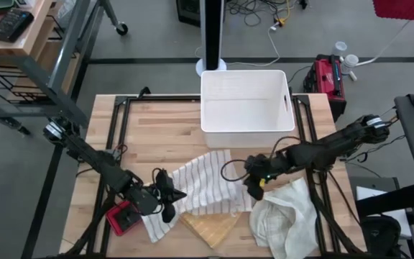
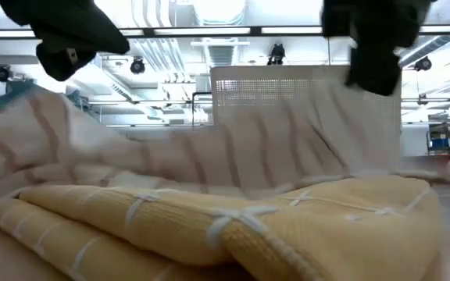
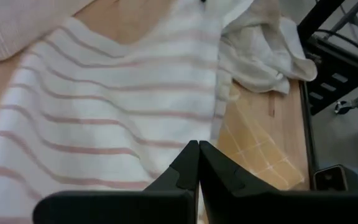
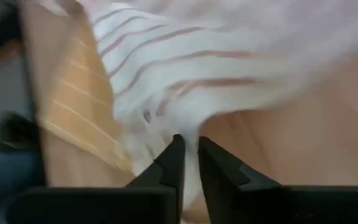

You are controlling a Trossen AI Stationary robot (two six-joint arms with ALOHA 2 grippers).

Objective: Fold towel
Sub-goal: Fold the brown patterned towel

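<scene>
Towel of white cloth with thin pink stripes (image 1: pixel 203 183) is pinched at its corners by my left end effector (image 1: pixel 165 196) and right end effector (image 1: pixel 254 183), so next I carry both corners across.

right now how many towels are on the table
3: a striped towel mid-table in front of the white bin, a yellow towel partly under it at the front edge, a cream towel bunched front right. Others could be hidden underneath.
</scene>
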